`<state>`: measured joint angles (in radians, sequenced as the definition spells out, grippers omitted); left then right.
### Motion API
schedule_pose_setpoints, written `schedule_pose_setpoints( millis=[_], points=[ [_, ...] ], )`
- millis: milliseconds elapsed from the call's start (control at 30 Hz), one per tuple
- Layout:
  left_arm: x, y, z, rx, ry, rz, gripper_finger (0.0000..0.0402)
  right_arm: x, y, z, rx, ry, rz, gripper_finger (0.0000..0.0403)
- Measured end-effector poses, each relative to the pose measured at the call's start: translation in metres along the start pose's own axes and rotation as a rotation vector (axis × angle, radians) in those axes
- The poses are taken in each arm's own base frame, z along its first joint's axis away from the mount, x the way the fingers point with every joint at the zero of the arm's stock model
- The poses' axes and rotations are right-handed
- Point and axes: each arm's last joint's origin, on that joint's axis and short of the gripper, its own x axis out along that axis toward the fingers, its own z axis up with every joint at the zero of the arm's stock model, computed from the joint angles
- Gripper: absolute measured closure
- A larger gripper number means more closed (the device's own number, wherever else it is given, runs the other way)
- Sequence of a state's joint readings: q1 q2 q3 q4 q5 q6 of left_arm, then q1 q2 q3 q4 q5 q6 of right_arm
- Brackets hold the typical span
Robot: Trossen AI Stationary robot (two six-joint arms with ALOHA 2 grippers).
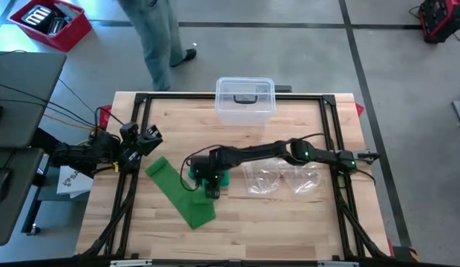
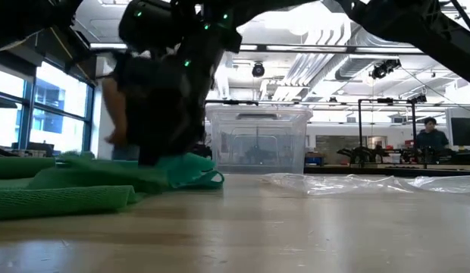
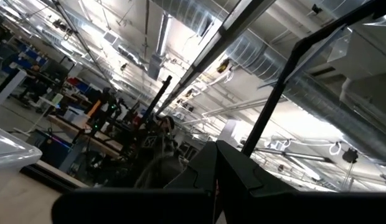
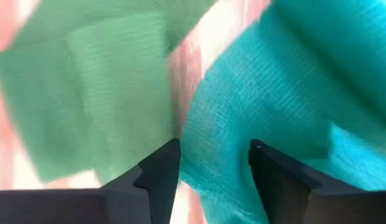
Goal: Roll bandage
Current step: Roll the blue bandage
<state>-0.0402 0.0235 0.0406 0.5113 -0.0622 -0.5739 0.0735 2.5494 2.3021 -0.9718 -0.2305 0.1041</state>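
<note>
The green bandage [image 1: 178,191] lies flat on the desk [image 1: 289,222], in front of the clear plastic bin [image 1: 245,99]. The right gripper [image 4: 208,168] hangs over a bunched teal cloth, fingers apart, gripping nothing. The left gripper [image 1: 150,139] waits beside the bandage's end, fingers closed.

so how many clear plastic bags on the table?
2. Both lie flat, side by side, under the right arm: one plastic bag nearer the green bandage, the other plastic bag toward the table's right edge. The arm may hide parts.
</note>
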Motion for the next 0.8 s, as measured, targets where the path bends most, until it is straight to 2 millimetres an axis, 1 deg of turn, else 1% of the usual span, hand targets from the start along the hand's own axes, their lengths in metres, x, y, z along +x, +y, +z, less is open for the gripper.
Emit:
schedule_pose_setpoints(
  millis=[133,233,333,467,533,567,700,800],
  points=[
    [0.000,0.000,0.001,0.001,-0.007,-0.001,0.0396,-0.025,-0.005,0.007,-0.120,-0.060,0.022,0.0210],
    [0.000,0.000,0.001,0.001,-0.009,-0.002,0.0396,-0.034,-0.014,0.010,-0.208,-0.095,0.017,0.0210],
    [0.000,0.000,0.001,0.001,-0.007,-0.002,0.0396,-0.037,-0.028,0.014,-0.274,-0.132,-0.001,0.0210],
    [0.000,0.000,0.000,0.001,-0.004,0.000,0.0396,-0.029,-0.049,0.017,-0.340,-0.151,-0.055,0.0210],
    [0.000,0.000,0.000,0.001,-0.004,0.000,0.0396,-0.028,-0.055,0.016,-0.370,-0.143,-0.063,0.0210],
    [0.000,0.000,0.000,0.001,-0.003,0.000,0.0396,-0.029,-0.057,0.017,-0.382,-0.149,-0.066,0.0210],
    [0.000,0.000,0.000,0.002,-0.002,0.000,0.0396,-0.045,-0.056,0.021,-0.401,-0.198,-0.078,0.0210],
    [0.000,0.000,0.000,0.004,0.000,0.001,0.0396,-0.046,-0.058,0.026,-0.418,-0.241,-0.090,0.0210]
  ],
)
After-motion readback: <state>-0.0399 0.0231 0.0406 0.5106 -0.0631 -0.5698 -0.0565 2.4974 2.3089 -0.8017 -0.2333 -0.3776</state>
